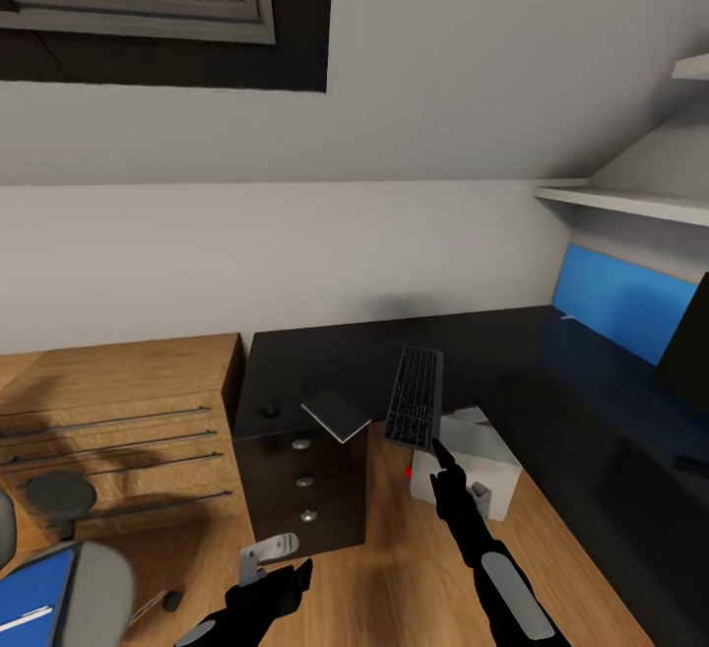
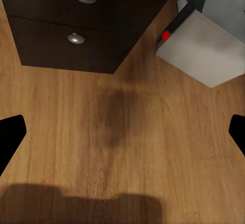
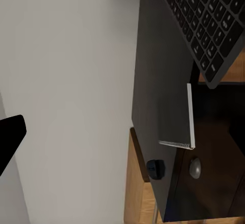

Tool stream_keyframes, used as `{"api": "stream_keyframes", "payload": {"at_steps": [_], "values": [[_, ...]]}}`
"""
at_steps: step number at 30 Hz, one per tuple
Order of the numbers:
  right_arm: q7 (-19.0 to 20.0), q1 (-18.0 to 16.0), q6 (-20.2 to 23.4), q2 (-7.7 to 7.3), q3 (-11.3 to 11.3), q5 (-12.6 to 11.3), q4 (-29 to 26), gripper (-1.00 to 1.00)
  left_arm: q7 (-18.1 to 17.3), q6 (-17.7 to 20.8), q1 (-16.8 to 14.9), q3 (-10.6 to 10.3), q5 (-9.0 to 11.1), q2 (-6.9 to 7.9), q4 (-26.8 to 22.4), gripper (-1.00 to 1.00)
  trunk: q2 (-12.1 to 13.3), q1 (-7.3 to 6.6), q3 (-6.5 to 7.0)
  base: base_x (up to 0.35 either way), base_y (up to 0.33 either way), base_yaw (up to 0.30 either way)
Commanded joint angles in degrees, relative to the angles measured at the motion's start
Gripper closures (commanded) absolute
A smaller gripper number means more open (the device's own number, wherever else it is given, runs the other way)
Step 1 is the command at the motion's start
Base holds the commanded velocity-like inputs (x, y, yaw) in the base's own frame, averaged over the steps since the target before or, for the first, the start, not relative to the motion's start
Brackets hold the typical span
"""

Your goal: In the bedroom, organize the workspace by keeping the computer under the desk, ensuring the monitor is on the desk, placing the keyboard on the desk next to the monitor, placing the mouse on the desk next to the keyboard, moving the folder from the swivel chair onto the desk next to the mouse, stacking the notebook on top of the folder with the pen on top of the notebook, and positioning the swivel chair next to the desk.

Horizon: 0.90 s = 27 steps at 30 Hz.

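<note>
The right gripper (image 1: 440,452) is near the black keyboard's near end, fingers open and holding nothing. The keyboard lies on the black table, its near end sticking out over the front edge. The grey notebook (image 1: 336,415) rests partly propped at the table's drawer corner, at about nine o'clock from the keyboard, with the small dark mouse (image 1: 270,410) further out at nine o'clock. The grey-white computer (image 1: 471,465) stands on the wood floor just below the keyboard. The monitor (image 1: 687,337) is at three o'clock, at the far right edge. The left gripper (image 1: 264,568) hangs low over the floor, its fingers wide apart and holding nothing. The blue folder (image 1: 34,593) lies on the swivel chair (image 1: 94,588) at seven o'clock.

To finish well, the keyboard should probably be grasped first, carried toward the monitor, then lowered flat before letting go.
</note>
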Motion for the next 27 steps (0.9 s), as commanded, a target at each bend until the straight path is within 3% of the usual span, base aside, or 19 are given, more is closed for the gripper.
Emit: {"api": "stream_keyframes", "payload": {"at_steps": [1, 5, 10, 13, 22, 27], "values": [[0.2, 0.0, 0.3, 0.00, 0.0, -0.6, 0.0, -1.00, 0.5, 0.1, 0.0, 0.0, 0.6, 0.00, -0.1, -1.00, -0.5, 0.23, -0.24, 0.000, 0.000, 0.000], [-0.2, 0.0, 0.3, 0.00, 0.0, -0.6, 0.9, -1.00, 1.1, 0.1, 0.0, -0.1, 0.6, -0.01, -0.1, -1.00, -2.1, 1.11, -0.96, 0.000, 0.000, 0.000], [-1.8, 0.0, 0.3, 0.00, 0.0, -0.5, 2.4, -1.00, 4.8, 0.1, 0.0, -0.4, 0.7, -0.05, 0.2, -1.00, -4.1, 2.21, -1.86, 0.000, 0.000, 0.000], [-2.5, 0.0, 0.4, 0.00, 0.0, -0.5, 2.8, -1.00, 8.3, 0.1, 0.0, -2.4, 0.8, -0.05, 1.7, -1.00, -5.3, 2.87, -2.40, 0.000, 0.000, 0.000], [-4.1, 0.0, 0.4, 0.00, 0.1, -0.5, 2.9, -1.00, 8.8, 0.1, 0.0, -2.8, 0.8, -0.35, 4.0, -1.00, -8.9, 4.85, -4.01, 0.000, 0.000, 0.000], [-5.6, 0.0, 0.3, 0.00, 0.3, 0.0, 2.9, -1.00, 8.8, 0.0, -0.1, -2.7, 0.6, -1.73, 9.0, -1.00, -10.9, 5.94, -4.91, 0.000, 0.000, 0.000]]}}
